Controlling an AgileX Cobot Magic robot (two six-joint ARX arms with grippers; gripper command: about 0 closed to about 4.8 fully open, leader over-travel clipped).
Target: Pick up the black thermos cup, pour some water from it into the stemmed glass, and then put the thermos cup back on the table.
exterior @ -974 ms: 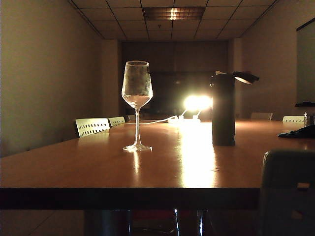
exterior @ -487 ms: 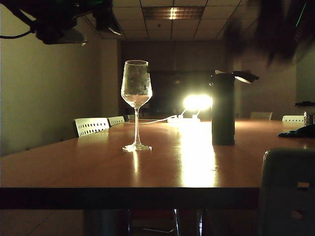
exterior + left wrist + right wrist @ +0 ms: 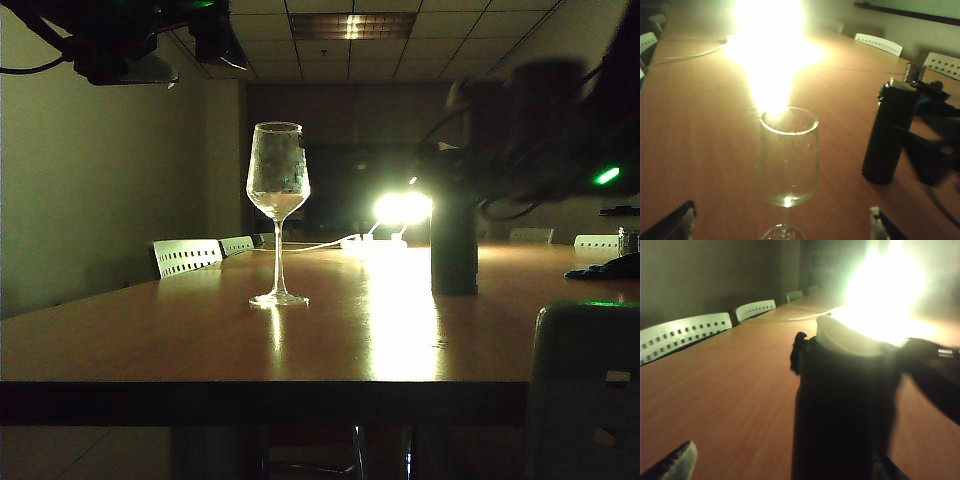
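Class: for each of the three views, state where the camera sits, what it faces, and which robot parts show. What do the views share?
Exterior: at table-edge height, facing along the table; both arms overhead, right hand blurred by the black thermos cup.
Left wrist: above the stemmed glass, looking down past the left hand, open.
Right wrist: close behind the thermos, right hand open around it.
Shared: thermos, table, bright lamp.
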